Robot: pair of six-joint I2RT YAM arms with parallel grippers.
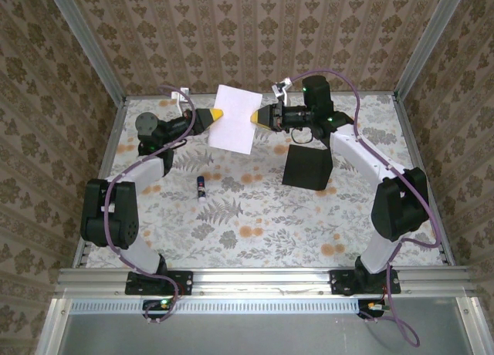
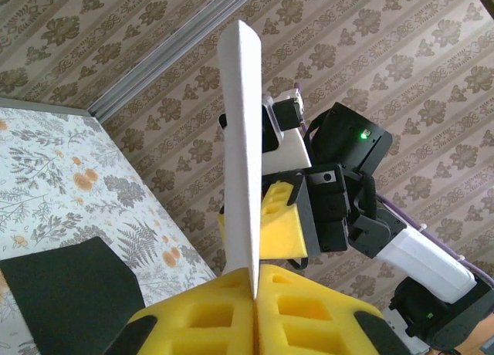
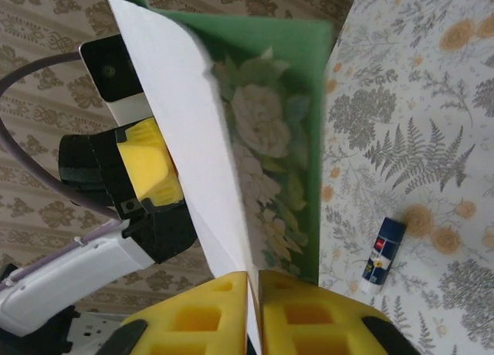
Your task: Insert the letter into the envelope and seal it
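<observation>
Letter held aloft between both claws, over the far bench; envelope flat on the bench, just beside the right arm.
Left claw and right claw each pinch an opposite edge. You're handling thin, light, floppy paper that bows in the right wrist view. Grip near the edges and pull gently, or it likely creases. You cannot make out the envelope's opening or flap.

My left end effector hides part of the letter's side edge. The envelope runs off the picture's edge. The words on the glue stick are too small to read.
</observation>
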